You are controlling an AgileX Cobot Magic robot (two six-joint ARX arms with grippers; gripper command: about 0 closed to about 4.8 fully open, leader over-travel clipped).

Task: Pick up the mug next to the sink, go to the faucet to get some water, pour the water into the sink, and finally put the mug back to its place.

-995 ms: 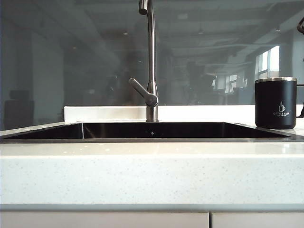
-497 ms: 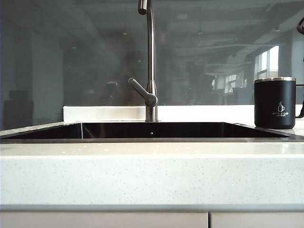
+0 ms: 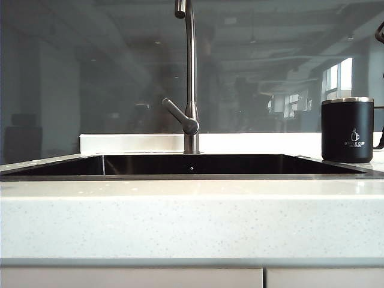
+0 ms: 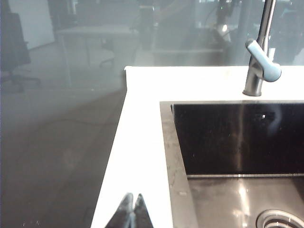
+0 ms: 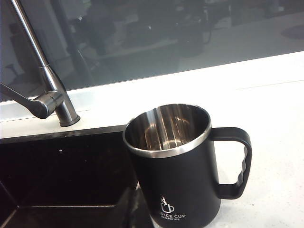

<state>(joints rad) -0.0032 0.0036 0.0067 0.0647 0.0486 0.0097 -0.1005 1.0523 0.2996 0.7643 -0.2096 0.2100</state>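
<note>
Kitchen counter setting, glass-backed.
Speckled white stone countertop (image 3: 192,216) with a low white upstand (image 3: 132,143); behind it a dark grey glossy glass wall panel (image 3: 90,72) reflecting a dim office, bright windows (image 3: 339,78), a table (image 4: 95,31) and a dark office chair (image 4: 14,47). Pale cabinet fronts (image 3: 132,278) below.

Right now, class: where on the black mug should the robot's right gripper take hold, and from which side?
Probably the loop handle: it juts out clear on the mug's far side from the sink. The shut right gripper, its fingertips just in view, should approach from that countertop side.
</note>
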